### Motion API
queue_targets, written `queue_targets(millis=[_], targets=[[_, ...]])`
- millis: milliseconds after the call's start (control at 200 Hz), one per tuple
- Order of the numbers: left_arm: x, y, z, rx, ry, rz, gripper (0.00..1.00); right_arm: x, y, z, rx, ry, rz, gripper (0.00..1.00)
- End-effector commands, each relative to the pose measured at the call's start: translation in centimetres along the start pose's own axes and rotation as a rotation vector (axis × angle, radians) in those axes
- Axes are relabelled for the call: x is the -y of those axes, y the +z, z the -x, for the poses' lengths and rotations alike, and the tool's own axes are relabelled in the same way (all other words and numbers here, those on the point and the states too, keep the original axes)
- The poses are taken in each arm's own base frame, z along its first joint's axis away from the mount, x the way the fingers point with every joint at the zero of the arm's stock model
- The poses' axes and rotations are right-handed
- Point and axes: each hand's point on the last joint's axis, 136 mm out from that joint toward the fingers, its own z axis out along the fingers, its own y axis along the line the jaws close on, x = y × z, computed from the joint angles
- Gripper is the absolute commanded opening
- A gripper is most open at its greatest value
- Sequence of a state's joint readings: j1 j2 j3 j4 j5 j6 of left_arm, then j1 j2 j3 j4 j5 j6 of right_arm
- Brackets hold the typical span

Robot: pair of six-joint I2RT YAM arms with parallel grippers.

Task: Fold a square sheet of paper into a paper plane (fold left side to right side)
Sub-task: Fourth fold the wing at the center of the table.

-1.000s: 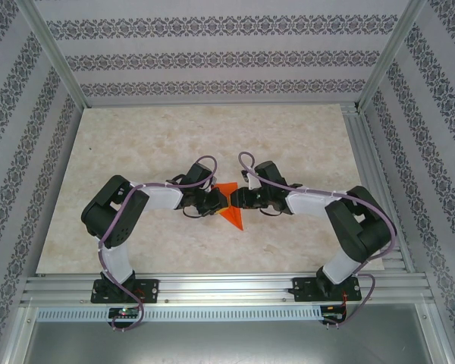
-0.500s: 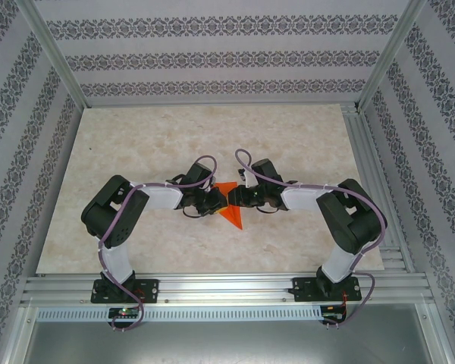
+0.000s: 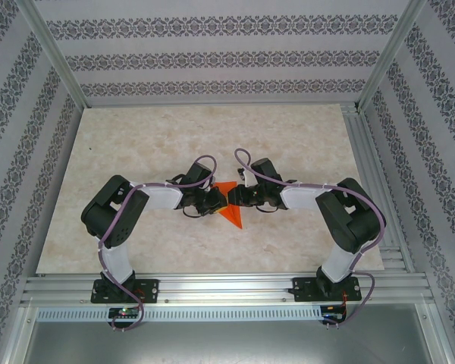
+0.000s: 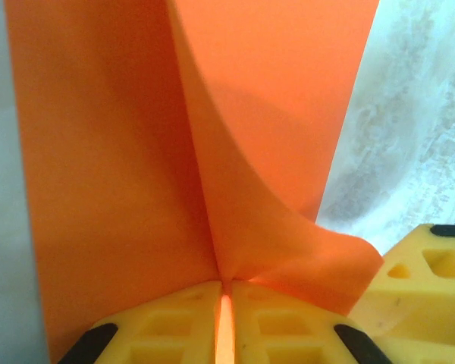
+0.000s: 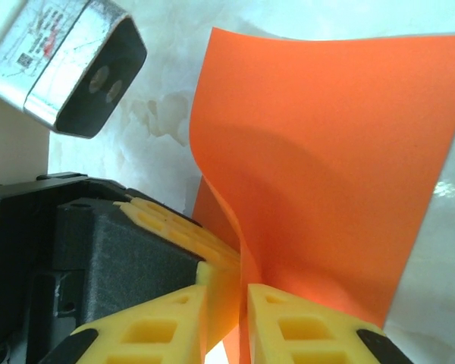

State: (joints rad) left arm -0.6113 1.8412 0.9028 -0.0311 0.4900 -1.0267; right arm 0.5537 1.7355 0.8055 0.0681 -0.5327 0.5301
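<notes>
Paper: you have the square sheet of paper [image 3: 232, 214] at the middle of the table [image 3: 136, 144], between the two arms. From above it reads as an orange triangle with its tip toward the arm bases.
Left gripper: your left gripper [image 4: 224, 297] is closed on the sheet. Its yellow fingers [image 4: 167, 322] pinch a raised ridge, with just a thin orange sliver between them.
Right gripper: your right gripper [image 5: 243, 299] comes in from the opposite side. Its yellow fingers [image 5: 303, 330] are still a little apart around the edge of the same sheet, with paper and a yellow finger of the left gripper in the slit.
Spacing: the two grippers meet almost tip to tip over the sheet. In the right wrist view the left gripper's yellow fingers sit just beside the right one's.
Paper shape: the sheet lifts off the table at the pinch and curves up into a standing fold.
Table: pale marbled surface shows past the sheet's edges.
</notes>
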Motion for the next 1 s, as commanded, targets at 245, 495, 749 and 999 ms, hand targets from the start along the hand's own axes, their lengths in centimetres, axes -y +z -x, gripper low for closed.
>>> queue_targets(millis=[245,495,749,999], targets=[[0.5,0.3,-0.8,-0.029,0.019,0.002,0.15,1.3,0.2,1.3,0.031,-0.002,-0.051,0.19],[0.3,0.4,-0.9,-0.031,0.018,0.007,0.15,1.9,-0.4,1.5,0.035,0.000,-0.064,0.08],[0.2,0.4,-0.9,-0.032,0.017,0.009,0.15,2.5,-0.2,1.1,0.020,0.006,-0.078,0.08],[0.2,0.4,-1.0,-0.034,0.017,0.010,0.15,3.6,-0.2,0.4,0.005,0.014,-0.106,0.09]])
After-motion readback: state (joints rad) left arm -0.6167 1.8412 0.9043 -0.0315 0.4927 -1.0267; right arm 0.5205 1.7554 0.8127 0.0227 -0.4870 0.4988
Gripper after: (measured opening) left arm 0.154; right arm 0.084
